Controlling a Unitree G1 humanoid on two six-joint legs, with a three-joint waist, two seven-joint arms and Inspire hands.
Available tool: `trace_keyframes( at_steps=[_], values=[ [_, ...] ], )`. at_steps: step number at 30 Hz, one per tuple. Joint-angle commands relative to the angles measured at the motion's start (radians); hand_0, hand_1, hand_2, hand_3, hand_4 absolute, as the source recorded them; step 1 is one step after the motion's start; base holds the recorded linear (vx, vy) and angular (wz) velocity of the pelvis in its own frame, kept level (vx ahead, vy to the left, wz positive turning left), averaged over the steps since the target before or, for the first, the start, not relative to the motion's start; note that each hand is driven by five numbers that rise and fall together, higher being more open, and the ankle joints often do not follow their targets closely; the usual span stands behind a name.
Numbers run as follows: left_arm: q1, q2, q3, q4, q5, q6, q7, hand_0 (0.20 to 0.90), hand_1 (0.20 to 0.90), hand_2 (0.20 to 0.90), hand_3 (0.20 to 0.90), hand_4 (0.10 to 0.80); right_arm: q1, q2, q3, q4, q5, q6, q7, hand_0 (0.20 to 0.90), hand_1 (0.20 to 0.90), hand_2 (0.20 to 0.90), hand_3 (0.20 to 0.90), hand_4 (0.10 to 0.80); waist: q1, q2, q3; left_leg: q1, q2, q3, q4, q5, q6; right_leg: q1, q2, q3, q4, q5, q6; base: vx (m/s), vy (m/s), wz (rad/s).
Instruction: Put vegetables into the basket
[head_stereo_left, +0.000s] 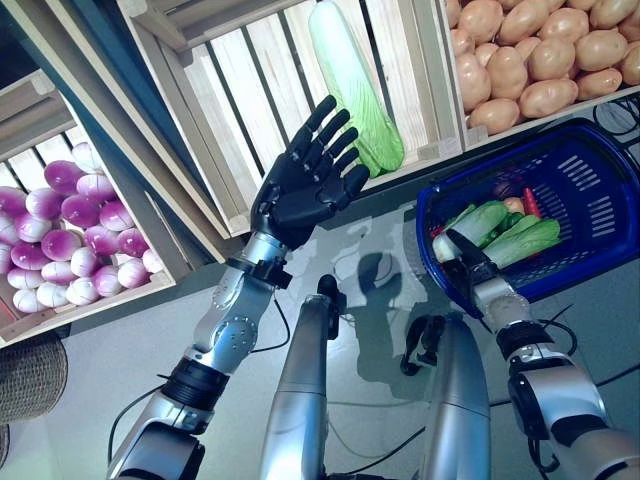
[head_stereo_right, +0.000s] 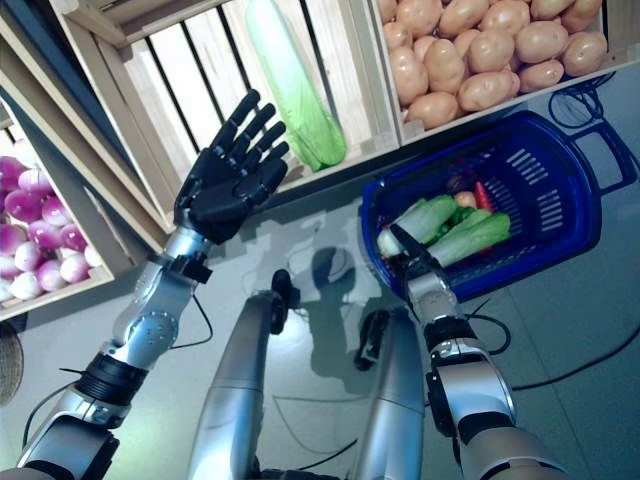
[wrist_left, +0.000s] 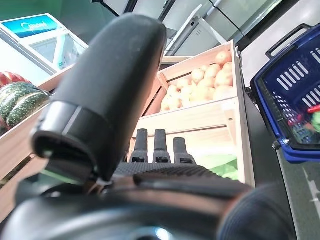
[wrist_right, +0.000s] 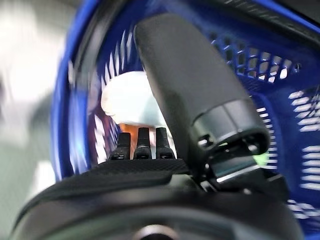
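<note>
My left hand (head_stereo_left: 308, 185) is open with straight fingers, raised in front of a wooden crate and just left of a long pale green cabbage (head_stereo_left: 352, 85) lying in it; it holds nothing. It also shows in the right eye view (head_stereo_right: 232, 180). The blue plastic basket (head_stereo_left: 600, 165) stands on the floor at the right. In it lie green leafy vegetables with white stems (head_stereo_left: 500, 230) and a red vegetable (head_stereo_left: 531, 202). My right hand (head_stereo_left: 465, 262) is at the basket's near rim with straight fingers, and shows in the right wrist view (wrist_right: 142, 145) over the basket (wrist_right: 280, 75).
The wooden stand (head_stereo_left: 150, 190) with its slatted crates runs across the back and left. The grey floor (head_stereo_left: 120, 350) lies in front of it. A woven basket (head_stereo_left: 30, 378) sits at the lower left.
</note>
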Motion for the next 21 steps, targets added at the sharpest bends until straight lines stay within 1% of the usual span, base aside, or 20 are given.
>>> trace_keyframes(
  at_steps=[1,3,5,7,8,9,10,11,13,14,15,16,17,19,21],
  values=[
    [-0.083,-0.046,0.016,-0.179,0.080,-0.086,-0.003,0.900,0.900,0.900,0.900,0.800,-0.076,-0.098,0.072,0.045,-0.382,0.052,-0.221,0.900,0.900,0.900,0.900,0.800,0.005,0.053,-0.002,0.081,-0.025,0.052,0.094,-0.192,0.070,0.035,0.035,0.029,-0.116,0.179,-0.007,0.000,0.000,0.00],
    [-0.082,-0.030,0.010,-0.183,0.114,-0.081,0.006,0.900,0.900,0.900,0.900,0.800,-0.087,-0.123,0.086,0.073,-0.432,0.080,-0.241,0.900,0.900,0.900,0.900,0.800,0.006,0.055,-0.002,0.090,-0.024,0.054,0.083,-0.191,0.072,0.043,0.035,0.026,-0.128,0.182,-0.007,0.000,0.000,0.00],
    [-0.077,-0.003,0.009,-0.183,0.165,-0.084,0.012,0.900,0.900,0.900,0.900,0.800,-0.092,-0.147,0.103,0.100,-0.486,0.092,-0.276,0.900,0.900,0.900,0.900,0.800,0.010,0.059,-0.002,0.093,-0.024,0.053,0.077,-0.185,0.068,0.047,0.036,0.026,-0.137,0.190,-0.005,0.000,0.000,0.00],
    [-0.070,0.047,0.011,-0.191,0.297,-0.114,0.040,0.900,0.900,0.900,0.900,0.800,-0.090,-0.170,0.110,0.115,-0.479,0.083,-0.275,0.900,0.900,0.900,0.900,0.800,0.014,0.065,-0.002,0.102,-0.020,0.057,0.062,-0.185,0.071,0.055,0.036,0.025,-0.156,0.194,-0.004,0.000,0.000,0.00],
    [-0.070,0.062,0.012,-0.195,0.363,-0.125,0.063,0.900,0.900,0.900,0.900,0.800,-0.089,-0.174,0.109,0.116,-0.473,0.078,-0.269,0.900,0.900,0.900,0.900,0.800,0.015,0.066,-0.002,0.106,-0.019,0.058,0.056,-0.184,0.070,0.060,0.038,0.025,-0.164,0.196,-0.004,-0.005,-0.010,0.04],
    [-0.073,0.091,0.016,-0.196,0.472,-0.145,0.107,0.900,0.900,0.900,0.900,0.800,-0.083,-0.178,0.105,0.118,-0.458,0.066,-0.252,0.900,0.900,0.900,0.900,0.800,0.017,0.068,-0.002,0.115,-0.019,0.060,0.044,-0.185,0.069,0.070,0.039,0.025,-0.179,0.197,-0.002,-0.005,-0.009,0.04],
    [-0.079,0.120,0.024,-0.198,0.612,-0.157,0.162,0.900,0.900,0.900,0.900,0.800,-0.077,-0.180,0.101,0.121,-0.440,0.048,-0.234,0.900,0.900,0.900,0.900,0.800,0.019,0.069,-0.002,0.125,-0.018,0.062,0.032,-0.186,0.069,0.080,0.040,0.024,-0.192,0.197,-0.001,0.000,0.000,0.00],
    [-0.083,0.140,0.028,-0.202,0.686,-0.159,0.208,0.900,0.900,0.900,0.900,0.800,-0.071,-0.181,0.098,0.122,-0.434,0.035,-0.222,0.900,0.900,0.900,0.900,0.800,0.021,0.069,-0.002,0.131,-0.019,0.064,0.025,-0.186,0.068,0.087,0.040,0.022,-0.199,0.196,-0.001,0.000,0.000,0.00],
    [-0.100,0.207,0.051,-0.201,0.922,-0.129,0.314,0.900,0.900,0.900,0.900,0.800,-0.053,-0.188,0.092,0.111,-0.421,0.011,-0.174,0.900,0.900,0.900,0.900,0.800,0.023,0.070,-0.002,0.144,-0.020,0.064,0.001,-0.179,0.067,0.099,0.041,0.019,-0.216,0.199,0.000,-0.031,-0.009,-0.02],
    [-0.114,0.248,0.064,-0.195,1.037,-0.097,0.363,0.900,0.900,0.900,0.900,0.800,-0.048,-0.193,0.089,0.101,-0.382,-0.006,-0.145,0.900,0.900,0.900,0.900,0.800,0.023,0.070,-0.002,0.134,-0.016,0.070,-0.016,-0.154,0.071,0.088,0.040,0.014,-0.230,0.219,-0.008,-0.070,-0.016,-0.04],
    [-0.122,0.267,0.067,-0.193,1.094,-0.079,0.407,0.900,0.900,0.900,0.900,0.800,-0.042,-0.195,0.085,0.096,-0.358,-0.019,-0.125,0.900,0.900,0.900,0.900,0.800,0.023,0.069,-0.002,0.138,-0.015,0.071,-0.026,-0.151,0.069,0.092,0.041,0.012,-0.236,0.220,-0.008,-0.070,-0.016,-0.01],
    [-0.132,0.312,0.083,-0.175,1.219,-0.059,0.463,0.900,0.900,0.900,0.900,0.800,-0.023,-0.193,0.081,0.079,-0.328,-0.042,-0.100,0.900,0.900,0.900,0.900,0.800,0.020,0.069,-0.002,0.142,-0.012,0.072,-0.035,-0.149,0.066,0.098,0.043,0.012,-0.245,0.220,-0.006,0.000,0.000,0.00],
    [-0.156,0.375,0.087,-0.142,1.294,-0.034,0.518,0.900,0.900,0.900,0.900,0.800,0.006,-0.188,0.075,0.052,-0.327,-0.053,-0.072,0.900,0.900,0.900,0.900,0.800,0.014,0.065,-0.002,0.154,-0.008,0.076,-0.049,-0.147,0.063,0.109,0.046,0.011,-0.256,0.218,-0.004,0.000,-0.006,0.03],
    [-0.187,0.428,0.093,-0.120,1.404,0.006,0.576,0.900,0.900,0.900,0.900,0.800,0.050,-0.180,0.071,0.023,-0.290,-0.077,-0.034,0.900,0.900,0.900,0.900,0.800,0.005,0.059,-0.002,0.162,-0.001,0.081,-0.064,-0.147,0.062,0.113,0.047,0.010,-0.267,0.216,-0.002,0.000,0.000,0.00],
    [-0.204,0.463,0.098,-0.109,1.479,0.044,0.614,0.900,0.900,0.900,0.900,0.800,0.095,-0.176,0.065,0.000,-0.266,-0.098,0.001,0.900,0.900,0.900,0.900,0.800,-0.003,0.055,-0.002,0.168,0.002,0.083,-0.076,-0.147,0.060,0.119,0.049,0.008,-0.277,0.214,-0.002,0.000,0.000,0.00]
  ],
)
